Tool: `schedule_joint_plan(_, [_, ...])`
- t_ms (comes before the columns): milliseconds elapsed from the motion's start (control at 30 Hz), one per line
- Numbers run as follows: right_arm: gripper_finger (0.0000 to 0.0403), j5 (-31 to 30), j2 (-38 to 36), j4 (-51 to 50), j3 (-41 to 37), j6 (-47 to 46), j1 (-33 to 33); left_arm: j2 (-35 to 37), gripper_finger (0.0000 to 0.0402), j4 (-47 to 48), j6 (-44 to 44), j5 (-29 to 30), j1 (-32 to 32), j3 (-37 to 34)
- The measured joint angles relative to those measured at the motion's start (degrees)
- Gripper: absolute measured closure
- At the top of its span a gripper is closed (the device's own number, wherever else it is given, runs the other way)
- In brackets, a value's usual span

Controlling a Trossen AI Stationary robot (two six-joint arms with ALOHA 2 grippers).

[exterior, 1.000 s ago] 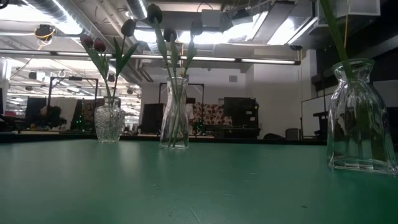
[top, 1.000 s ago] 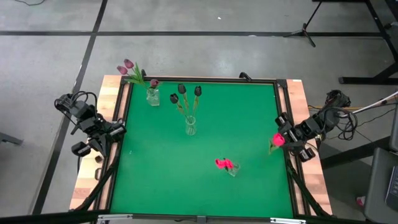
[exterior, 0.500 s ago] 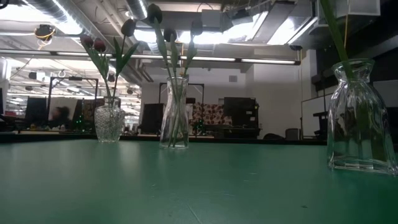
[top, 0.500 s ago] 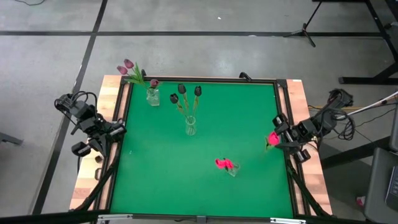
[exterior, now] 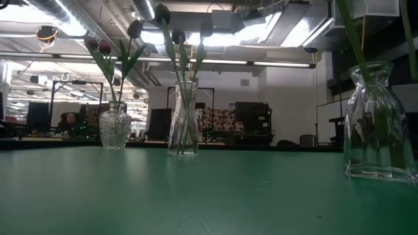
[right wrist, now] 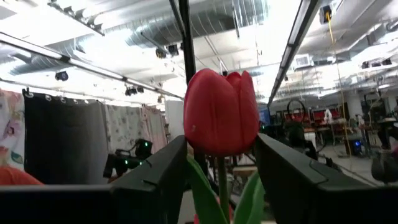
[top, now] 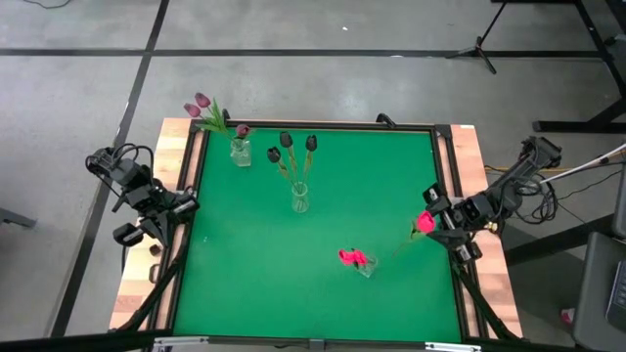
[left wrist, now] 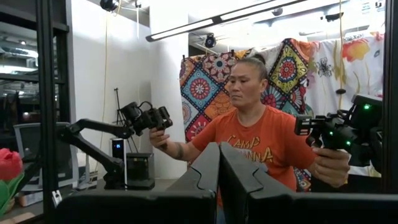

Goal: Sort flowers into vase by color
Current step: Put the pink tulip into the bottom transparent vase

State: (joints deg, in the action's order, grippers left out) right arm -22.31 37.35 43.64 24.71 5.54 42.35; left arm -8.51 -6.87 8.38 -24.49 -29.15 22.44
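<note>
Green mat point(top: 254, 264) on the wood-edged table point(top: 137, 284) carries three glass vases; beyond, we see grey floor. Right gripper point(top: 435, 223), at the right edge, clamps a red tulip point(top: 424, 222) bloom. Left gripper point(top: 186, 203) sits closed at the left edge. We note a person point(left wrist: 261, 118) in the room.

A robotics lab or workshop hall, by the look of it; exposed ducts point(right wrist: 205, 25) and strip lights point(exterior: 196, 62) run under an open ceiling; a bare concrete floor point(top: 323, 83) surrounds the green table point(top: 313, 235); a person point(left wrist: 258, 134) holds control handles; desks, perhaps with monitors, fill the dim background.
</note>
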Motion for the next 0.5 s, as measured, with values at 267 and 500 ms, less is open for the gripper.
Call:
schedule_joint_plan(267, [0.0217, 0.12, 1.92, 3.33, 0.02, 0.84, 0.00, 0.00, 0.0401, 0.61, 0.00, 0.00, 0.00, 0.00])
schedule_joint_plan(500, [0.0217, -0.17, 4.55, 6.25, 0.89, 2.51, 0.00, 0.00, 0.0401, 0.87, -0.02, -0.01, -0.01, 0.00])
